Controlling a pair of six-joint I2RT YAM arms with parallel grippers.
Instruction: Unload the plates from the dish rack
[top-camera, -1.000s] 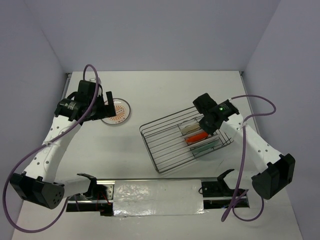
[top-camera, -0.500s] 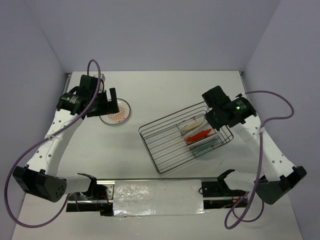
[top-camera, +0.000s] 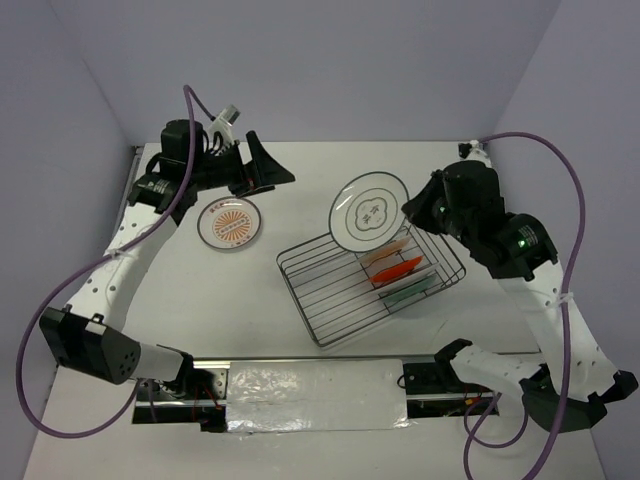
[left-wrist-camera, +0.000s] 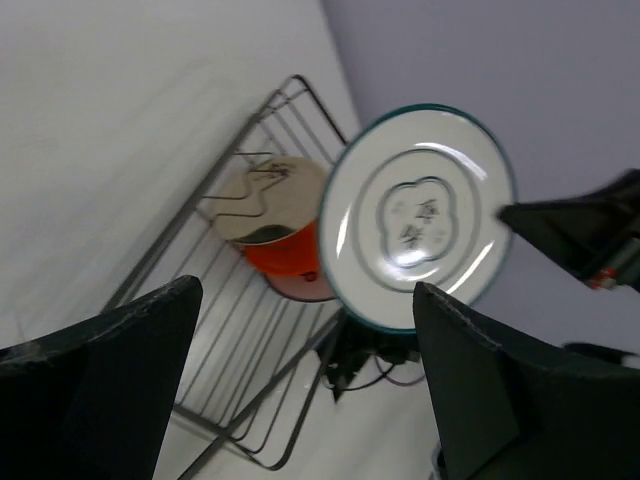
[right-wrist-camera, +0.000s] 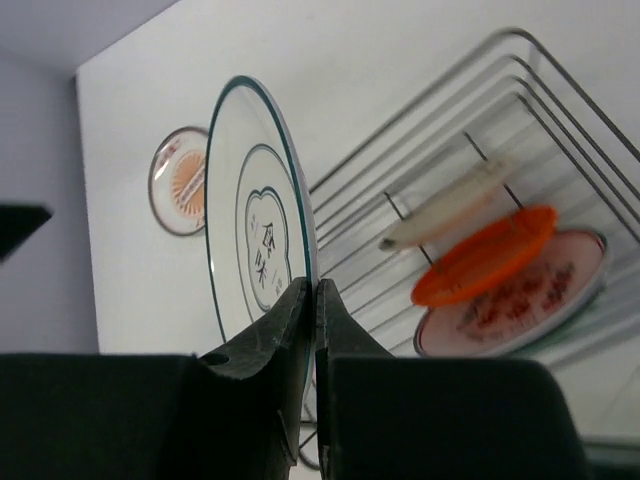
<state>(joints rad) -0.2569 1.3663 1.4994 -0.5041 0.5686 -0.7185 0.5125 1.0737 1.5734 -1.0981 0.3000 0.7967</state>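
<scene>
My right gripper (top-camera: 412, 210) is shut on the rim of a white plate with a teal edge (top-camera: 368, 212) and holds it in the air above the dish rack (top-camera: 330, 290). The plate also shows in the right wrist view (right-wrist-camera: 255, 240) and the left wrist view (left-wrist-camera: 418, 215). In the rack stand a cream plate (top-camera: 385, 254), an orange plate (top-camera: 398, 269) and a teal-looking plate (top-camera: 412, 293); the right wrist view shows a white plate with red motifs (right-wrist-camera: 510, 300) there. My left gripper (top-camera: 265, 167) is open and empty, raised near the back left. A white plate with an orange sunburst (top-camera: 229, 222) lies on the table.
The rack's left half holds nothing but wires and prongs. Purple cables loop beside both arms. A foil-covered rail (top-camera: 310, 385) runs along the near table edge. Walls close in at left, right and back.
My right gripper has lifted the white teal-edged plate out of the rack and almost straight up. My left arm has risen from the sunburst plate and swung right, toward the rack.
</scene>
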